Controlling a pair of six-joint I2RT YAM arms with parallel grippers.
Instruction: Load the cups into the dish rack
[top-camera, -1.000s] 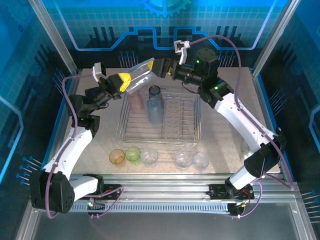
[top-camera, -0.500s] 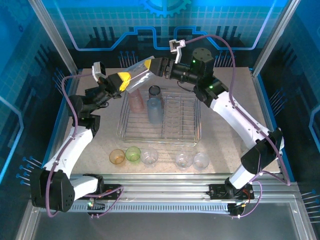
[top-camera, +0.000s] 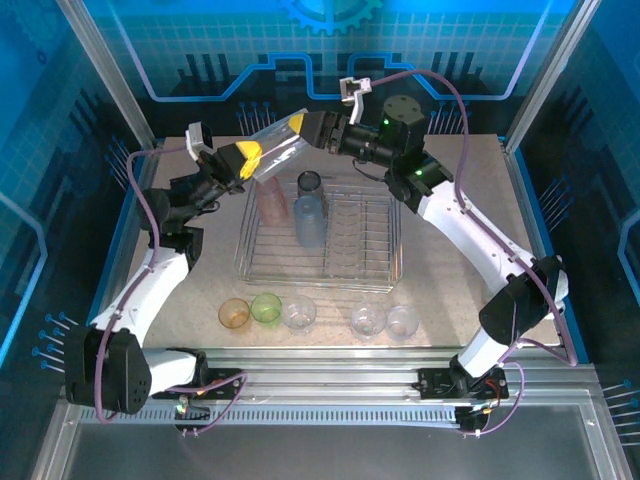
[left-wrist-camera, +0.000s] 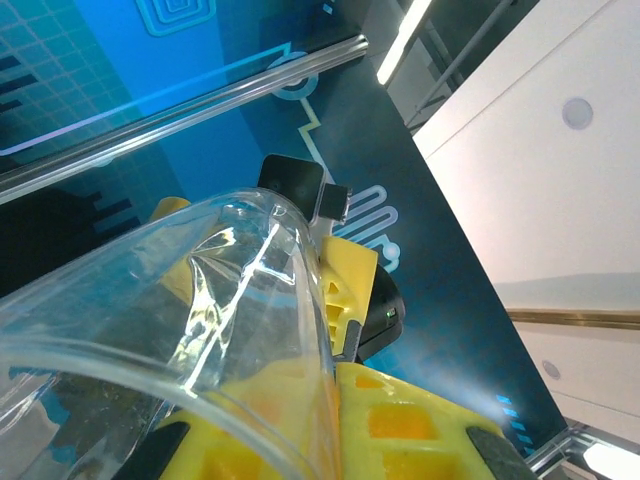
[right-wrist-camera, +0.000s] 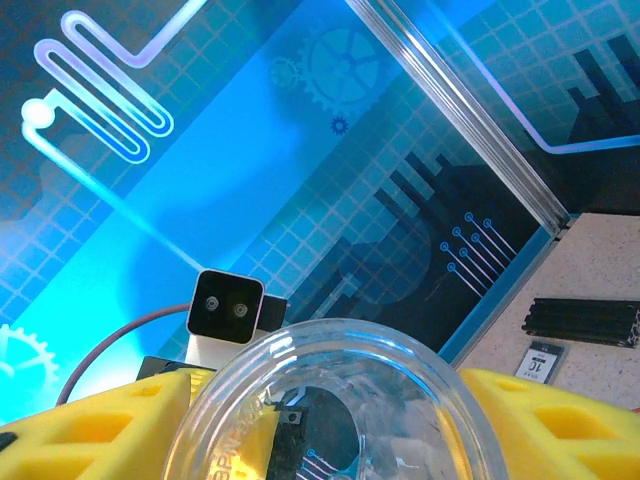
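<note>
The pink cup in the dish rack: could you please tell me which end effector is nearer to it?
Left. In the top view the left end effector hangs just behind the pink cup, to its left; the right end effector sits farther back, to its right.

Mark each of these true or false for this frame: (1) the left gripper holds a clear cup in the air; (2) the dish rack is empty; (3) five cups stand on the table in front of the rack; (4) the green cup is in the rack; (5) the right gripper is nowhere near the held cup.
1. True: the left gripper is shut on the clear cup above the dish rack.
2. False: the rack holds a pink cup, a grey cup and a pale cup.
3. True: a row of cups stands on the table.
4. False: the green cup is in that row.
5. False: the right gripper has its fingers on either side of that cup.
</note>
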